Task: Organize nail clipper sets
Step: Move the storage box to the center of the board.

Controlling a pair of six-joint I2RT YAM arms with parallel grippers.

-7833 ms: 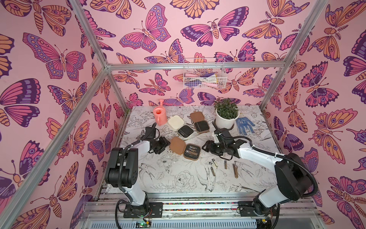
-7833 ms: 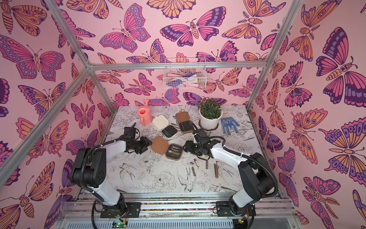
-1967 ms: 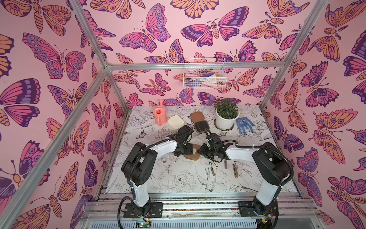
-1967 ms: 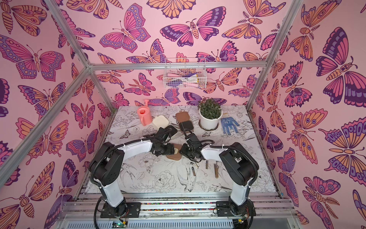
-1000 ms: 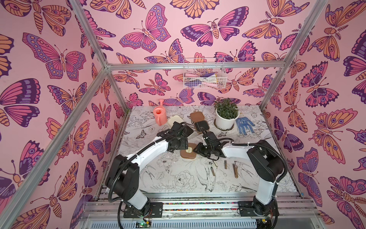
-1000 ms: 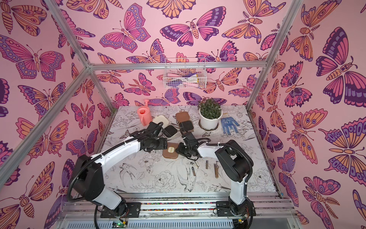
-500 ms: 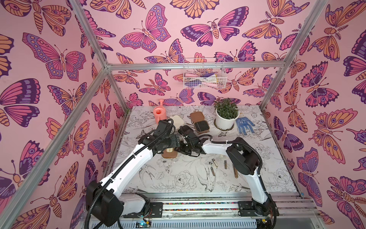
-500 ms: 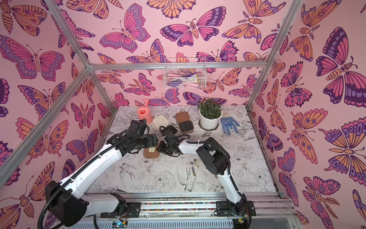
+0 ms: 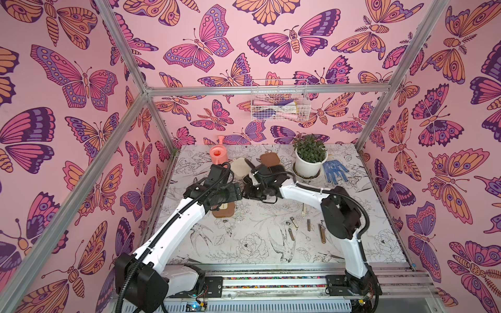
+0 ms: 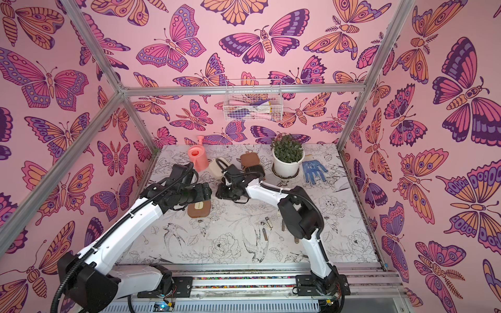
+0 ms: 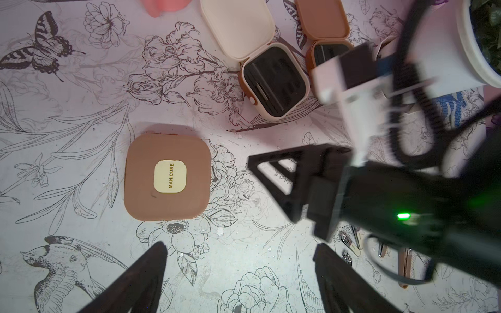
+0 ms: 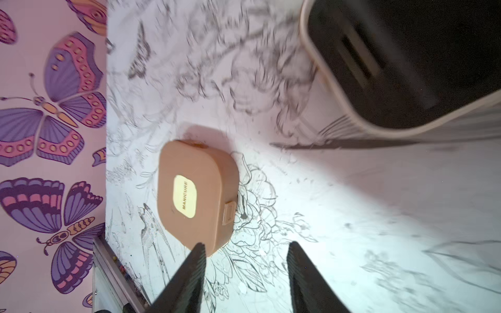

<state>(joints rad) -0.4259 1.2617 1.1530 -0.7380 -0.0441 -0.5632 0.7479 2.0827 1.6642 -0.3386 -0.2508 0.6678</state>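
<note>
The closed brown case (image 11: 166,176) lies flat on the worktop (image 11: 67,108), label up (apparently finished and set aside), the left end effector (image 11: 240,245) wide and empty near it, the right end effector (image 12: 246,245) part-open and empty close by.

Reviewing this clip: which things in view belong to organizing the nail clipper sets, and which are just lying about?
Part of the job: closed brown MANICURE case; open cream case; open brown case; loose metal clippers and tools.
Just lying about: pink watering can; potted plant; blue dotted glove; wire basket on the wall.
</note>
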